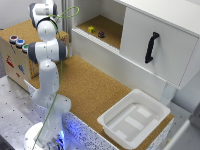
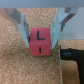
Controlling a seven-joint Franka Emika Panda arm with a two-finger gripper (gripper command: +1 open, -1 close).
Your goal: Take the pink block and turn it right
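The gripper (image 2: 40, 31) reaches down over a cork surface (image 2: 15, 60), its two fingers (image 2: 21, 24) clamped on either side of the pink block (image 2: 40, 42). The block's upper face bears black markings, and it sits between the pads.

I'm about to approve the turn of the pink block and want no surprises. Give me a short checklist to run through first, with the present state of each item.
1. Pink block sits between the fingers: ok, wrist view.
2. Gripper firmly shut on the block: ok; fingers press on its sides.
3. Block centred between the fingers: ok.
4. Black object beside the block clear of the turn: not ok, it lies close.
5. Block lifted off the cork surface: cannot tell.
6. Gripper seen in the exterior view: not ok, hidden.
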